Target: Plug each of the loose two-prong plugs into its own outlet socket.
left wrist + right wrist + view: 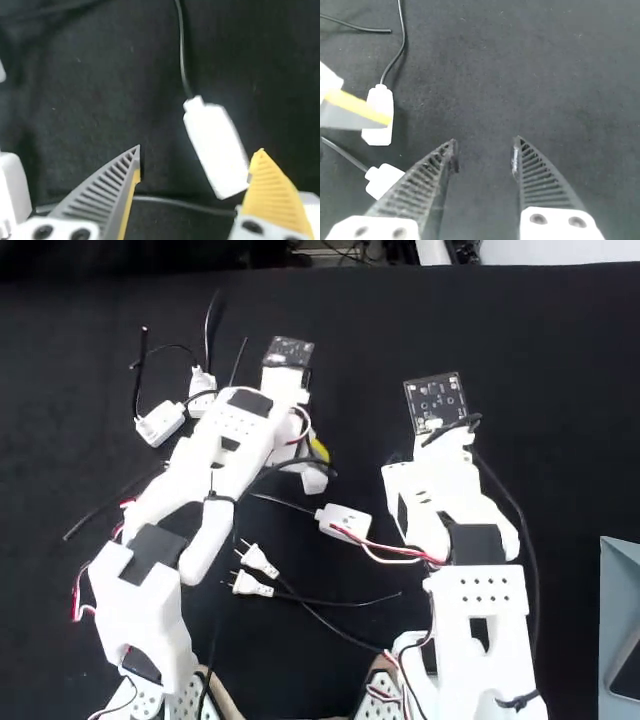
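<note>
Two loose plugs [258, 560] lie side by side on the black bench [560, 360] between our arms. Our left fingers [112, 187] stand spread with a white socket [215, 150] between them; our right fingers [537, 175] gape apart over bare bench.

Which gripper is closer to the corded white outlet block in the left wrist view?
Left. The left gripper has the outlet block between its open jaws, by the yellow one; the right gripper is off to its side, apart from it.
</note>
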Motion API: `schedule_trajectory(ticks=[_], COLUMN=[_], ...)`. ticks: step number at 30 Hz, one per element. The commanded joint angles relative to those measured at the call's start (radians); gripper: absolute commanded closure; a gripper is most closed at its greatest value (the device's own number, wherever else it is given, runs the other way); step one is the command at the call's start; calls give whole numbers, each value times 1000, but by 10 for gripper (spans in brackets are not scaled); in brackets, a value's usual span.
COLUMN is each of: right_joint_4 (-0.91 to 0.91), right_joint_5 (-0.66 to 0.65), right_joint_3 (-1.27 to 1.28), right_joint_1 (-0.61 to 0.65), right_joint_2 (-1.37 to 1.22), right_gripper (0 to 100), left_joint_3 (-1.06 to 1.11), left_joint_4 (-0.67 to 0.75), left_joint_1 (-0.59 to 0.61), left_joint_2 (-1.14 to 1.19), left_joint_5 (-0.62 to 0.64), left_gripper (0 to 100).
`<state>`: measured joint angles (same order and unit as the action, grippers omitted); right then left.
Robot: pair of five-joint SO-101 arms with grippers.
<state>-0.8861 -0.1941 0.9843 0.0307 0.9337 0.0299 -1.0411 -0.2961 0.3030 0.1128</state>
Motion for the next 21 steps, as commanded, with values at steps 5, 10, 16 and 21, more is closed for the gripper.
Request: schedule_trajectory(ticks=[5, 10, 16, 21], right_joint_4=[21, 21, 21, 21], right_joint_5=[-2, -2, -2, 0], right_joint_3=[-51, -50, -50, -50], right_joint_1=[-6, -6, -6, -5], right_joint_2=[18, 18, 18, 18], right_gripper=[822, 822, 822, 822], left_joint_3=[-53, -58, -101, -180], left_joint_4=[41, 43, -14, -186], left_joint_1=[-41, -33, -35, -38], left_joint_2=[46, 117, 110, 12], left_joint_5=[29, 9, -84, -86], left_gripper=[668, 732, 856, 950])
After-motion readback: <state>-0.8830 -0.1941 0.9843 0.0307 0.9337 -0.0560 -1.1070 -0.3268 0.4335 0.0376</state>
